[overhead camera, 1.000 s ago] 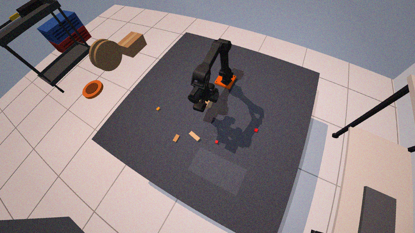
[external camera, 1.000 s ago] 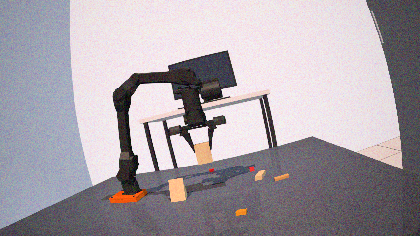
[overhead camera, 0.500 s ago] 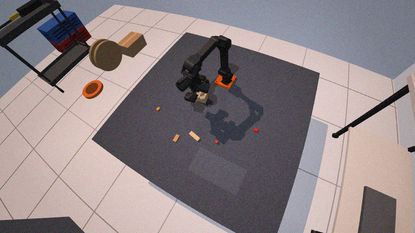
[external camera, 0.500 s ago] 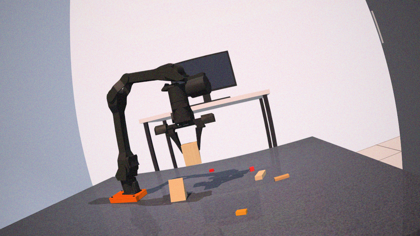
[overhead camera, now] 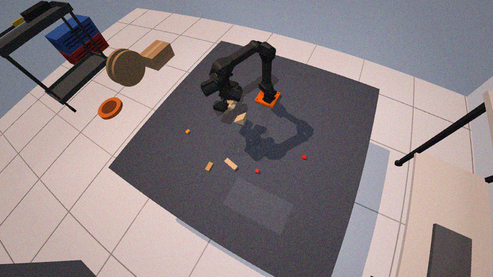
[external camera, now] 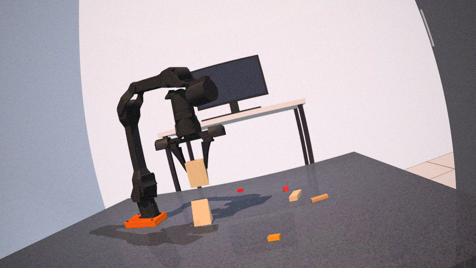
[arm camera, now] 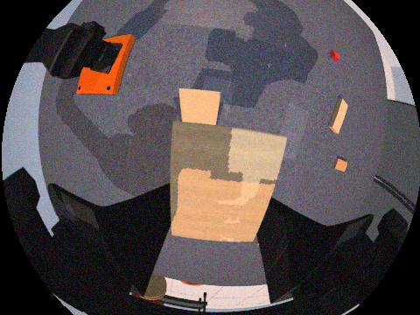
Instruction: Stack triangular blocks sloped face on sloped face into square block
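Observation:
My gripper is shut on a pale wooden triangular block, one finger on each side. In the exterior view this block hangs above the other triangular block, with a clear gap between them. The lower block stands on the dark table, its sloped face towards the exterior camera. In the wrist view it shows just past the held block's upper edge, partly hidden by it. The held block's underside is hidden in the top view.
The arm's orange base is close to the lower block. A small orange block, a pale bar, a tan bar and two red cubes lie farther off.

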Tool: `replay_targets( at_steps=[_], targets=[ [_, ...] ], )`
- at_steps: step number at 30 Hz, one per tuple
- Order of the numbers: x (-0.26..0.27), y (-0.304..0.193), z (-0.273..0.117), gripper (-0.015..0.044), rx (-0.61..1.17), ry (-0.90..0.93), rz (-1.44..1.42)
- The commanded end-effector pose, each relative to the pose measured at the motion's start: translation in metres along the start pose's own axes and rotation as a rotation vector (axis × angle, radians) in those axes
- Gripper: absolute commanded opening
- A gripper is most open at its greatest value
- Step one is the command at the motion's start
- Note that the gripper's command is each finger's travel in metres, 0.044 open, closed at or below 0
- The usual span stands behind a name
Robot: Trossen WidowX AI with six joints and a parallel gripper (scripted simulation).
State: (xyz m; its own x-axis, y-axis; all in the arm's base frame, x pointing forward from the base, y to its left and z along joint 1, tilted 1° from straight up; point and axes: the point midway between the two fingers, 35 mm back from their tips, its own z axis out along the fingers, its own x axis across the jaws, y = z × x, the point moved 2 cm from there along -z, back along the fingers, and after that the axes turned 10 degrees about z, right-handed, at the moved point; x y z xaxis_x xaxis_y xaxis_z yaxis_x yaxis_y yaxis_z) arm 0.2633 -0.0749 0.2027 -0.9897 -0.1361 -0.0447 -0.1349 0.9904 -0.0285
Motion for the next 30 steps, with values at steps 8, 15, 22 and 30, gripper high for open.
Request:
replay_targets(
  at_steps=[8,15,22,30],
  targets=[
    [0.023,-0.026,-0.006,0.0000,-0.001,0.004,-0.006],
    [0.019,-0.026,0.002,0.0000,-0.001,0.004,-0.006],
    [0.019,-0.016,0.027,0.0000,-0.002,0.004,-0.006],
    [0.023,-0.004,0.055,0.0000,-0.003,0.004,-0.006]
  ],
)
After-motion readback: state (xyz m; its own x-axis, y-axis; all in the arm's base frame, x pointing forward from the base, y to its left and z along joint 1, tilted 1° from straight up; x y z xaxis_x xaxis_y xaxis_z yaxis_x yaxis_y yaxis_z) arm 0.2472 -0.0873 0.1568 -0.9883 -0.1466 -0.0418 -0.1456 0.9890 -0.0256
